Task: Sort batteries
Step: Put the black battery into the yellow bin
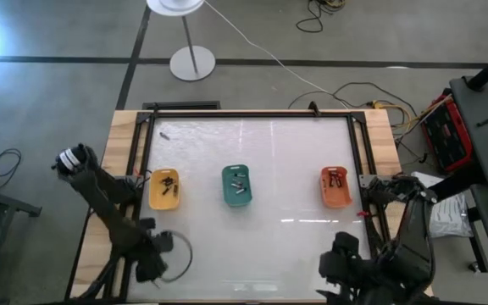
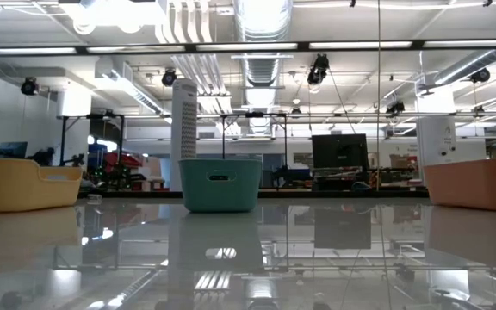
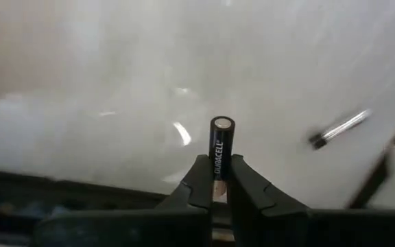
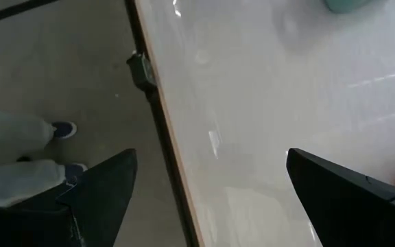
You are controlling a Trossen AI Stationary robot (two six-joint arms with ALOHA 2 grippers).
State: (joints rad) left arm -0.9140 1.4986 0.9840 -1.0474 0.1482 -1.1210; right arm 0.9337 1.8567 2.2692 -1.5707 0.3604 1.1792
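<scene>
My left gripper (image 3: 217, 165) is shut on a black battery (image 3: 221, 140) with white lettering; in the high view this gripper (image 1: 158, 252) hangs over the table's near left corner. A loose slim battery (image 3: 338, 129) lies on the white table beyond it, and the high view shows one (image 1: 164, 134) near the far left corner. Three trays stand in a row: yellow (image 1: 163, 188), green (image 1: 237, 185) and orange (image 1: 335, 186), each with a few batteries inside. My right gripper (image 4: 208, 185) is open over the near right edge (image 1: 339, 261) and holds nothing. My left gripper pinches the black battery by its lower end (image 3: 217, 180) between the two fingertips. The battery lies along the fingers and sticks out past them. Its free end (image 3: 222, 124) touches nothing.
The white table has dark rails along its edges (image 1: 139, 161). In the low view the yellow (image 2: 20, 185), green (image 2: 220, 183) and orange (image 2: 476, 182) trays stand across the table. A person's legs and shoes (image 4: 26, 147) are on the floor beside the near right edge.
</scene>
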